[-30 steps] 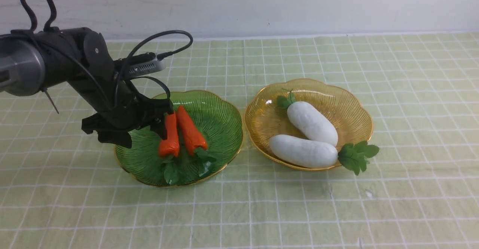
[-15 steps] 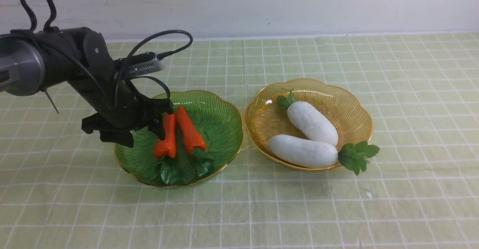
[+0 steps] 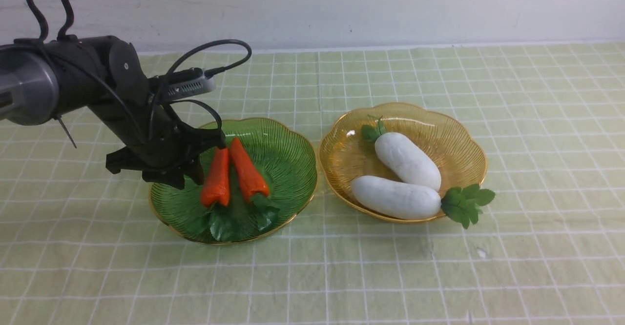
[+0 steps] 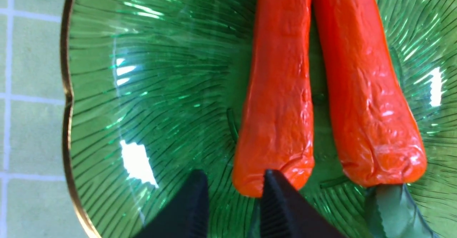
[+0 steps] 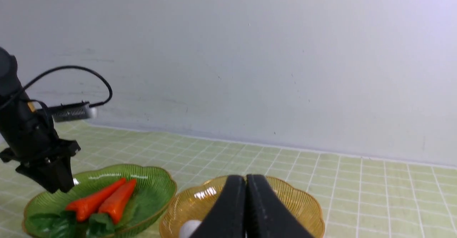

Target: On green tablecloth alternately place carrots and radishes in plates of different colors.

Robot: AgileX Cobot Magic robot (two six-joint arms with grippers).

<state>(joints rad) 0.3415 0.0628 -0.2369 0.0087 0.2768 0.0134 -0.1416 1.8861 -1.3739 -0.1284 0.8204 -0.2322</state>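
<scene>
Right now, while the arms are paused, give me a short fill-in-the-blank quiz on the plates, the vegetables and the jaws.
1. The green plate holds two orange ____.
2. The amber plate holds ____ radishes.
3. The right gripper has its jaws ____.
4. The left gripper hangs above the ____ plate.
Missing words: carrots, two, shut, green.

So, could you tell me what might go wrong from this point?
One finger of the left gripper sits right at the thick end of the left carrot, so withdrawing could drag it across the green plate. Leaves of the near radish overhang the amber plate; a knock might tip it out.
</scene>
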